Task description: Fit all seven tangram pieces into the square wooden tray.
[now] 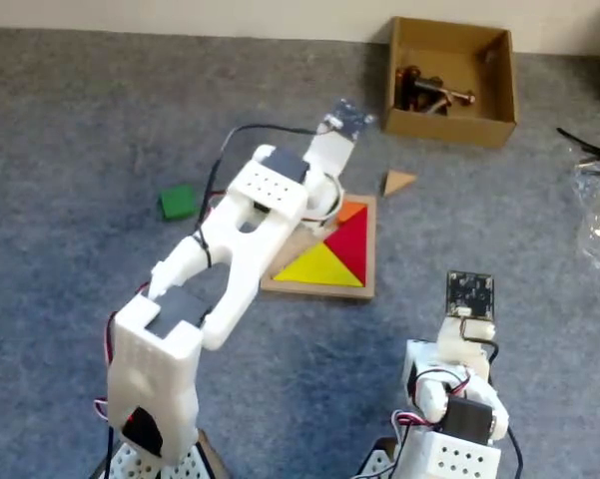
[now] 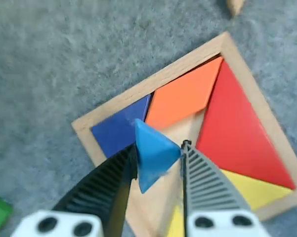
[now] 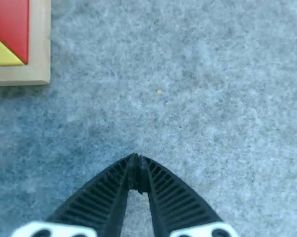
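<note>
Over the tray (image 2: 155,83), the left gripper (image 2: 158,148) hangs with its jaws clamped on a light-blue triangle (image 2: 155,158). The triangle is tilted on edge above the bare wood in the middle. Four pieces already lie in the tray: a navy piece (image 2: 119,129), an orange piece (image 2: 185,94), a red triangle (image 2: 237,128) and a yellow triangle (image 2: 254,190). Outside on the desk (image 1: 80,120) are a green piece (image 1: 178,203), well apart from the tray, and a tan triangle (image 1: 398,182) near one corner of it. The right gripper (image 3: 137,160) is low over the desk near the tray, jaws together and holding nothing. I judge that the step in hand is placing the fifth piece. The next move asks to turn the light-blue triangle flat, match its edges to the gap between the navy piece, the orange piece and the red triangle, lower it, then part the jaws.
</note>
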Available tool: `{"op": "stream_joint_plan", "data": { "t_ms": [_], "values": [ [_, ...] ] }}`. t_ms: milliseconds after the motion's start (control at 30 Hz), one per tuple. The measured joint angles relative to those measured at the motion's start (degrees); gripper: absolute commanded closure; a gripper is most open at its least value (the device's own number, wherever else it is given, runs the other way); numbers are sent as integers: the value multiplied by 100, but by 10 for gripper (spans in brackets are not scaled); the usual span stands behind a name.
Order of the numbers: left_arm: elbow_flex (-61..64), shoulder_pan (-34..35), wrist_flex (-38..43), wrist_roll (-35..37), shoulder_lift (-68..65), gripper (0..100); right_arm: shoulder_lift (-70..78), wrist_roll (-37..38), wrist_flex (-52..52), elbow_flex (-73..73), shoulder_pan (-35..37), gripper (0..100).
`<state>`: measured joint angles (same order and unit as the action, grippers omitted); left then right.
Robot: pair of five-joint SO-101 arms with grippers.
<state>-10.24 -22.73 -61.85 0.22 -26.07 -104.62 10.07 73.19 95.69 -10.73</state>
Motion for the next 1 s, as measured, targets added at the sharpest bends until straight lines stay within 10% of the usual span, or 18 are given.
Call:
{"op": "stream_joint_plan", "data": {
  "t_ms": [1000],
  "values": [
    [-9,-18,53,105,-448,806,0,0,0,0,0,988]
  ]
}}
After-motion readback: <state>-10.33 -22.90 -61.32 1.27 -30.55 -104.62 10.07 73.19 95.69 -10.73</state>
